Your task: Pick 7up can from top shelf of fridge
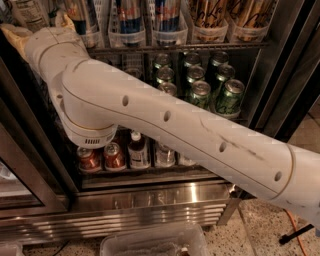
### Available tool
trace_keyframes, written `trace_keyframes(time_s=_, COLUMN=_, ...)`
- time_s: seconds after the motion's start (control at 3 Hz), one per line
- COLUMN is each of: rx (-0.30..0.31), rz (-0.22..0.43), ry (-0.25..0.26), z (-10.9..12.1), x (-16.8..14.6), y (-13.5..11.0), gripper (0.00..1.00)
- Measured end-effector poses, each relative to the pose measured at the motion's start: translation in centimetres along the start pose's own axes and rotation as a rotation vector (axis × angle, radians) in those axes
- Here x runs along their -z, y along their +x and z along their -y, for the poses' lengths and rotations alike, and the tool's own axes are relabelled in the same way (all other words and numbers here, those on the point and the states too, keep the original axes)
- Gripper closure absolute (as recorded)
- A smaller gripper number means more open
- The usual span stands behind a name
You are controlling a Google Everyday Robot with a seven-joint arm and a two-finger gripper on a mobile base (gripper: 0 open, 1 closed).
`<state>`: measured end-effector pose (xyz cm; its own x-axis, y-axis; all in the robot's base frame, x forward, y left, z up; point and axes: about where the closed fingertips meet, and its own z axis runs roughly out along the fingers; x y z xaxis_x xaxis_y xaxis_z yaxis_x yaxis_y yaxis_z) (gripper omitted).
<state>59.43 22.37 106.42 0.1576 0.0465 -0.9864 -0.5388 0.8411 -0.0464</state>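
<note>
Fingers [64, 21] of your gripper [36, 25] are spread wide, one on each side of the 7up can [27, 12]. They do not seem to squeeze it, but that part is hard to see. You have one 7up can, at the far left of the top shelf [200, 46] of the fridge [150, 200]. Three blue and silver cans [130, 12] stand to its right. Lower down you have about nine green cans [230, 95] and two red cans [114, 156].

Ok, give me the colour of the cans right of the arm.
Cans: green, silver lids, camera view. The tool is upper left at the top shelf.
</note>
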Motion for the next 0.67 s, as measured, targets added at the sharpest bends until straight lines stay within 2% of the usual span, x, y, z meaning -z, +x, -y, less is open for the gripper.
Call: trace_keyframes(time_s=0.67, rx=-0.012, rz=-0.004, ry=0.004, z=0.27, x=-1.26, y=0.02, gripper=0.28)
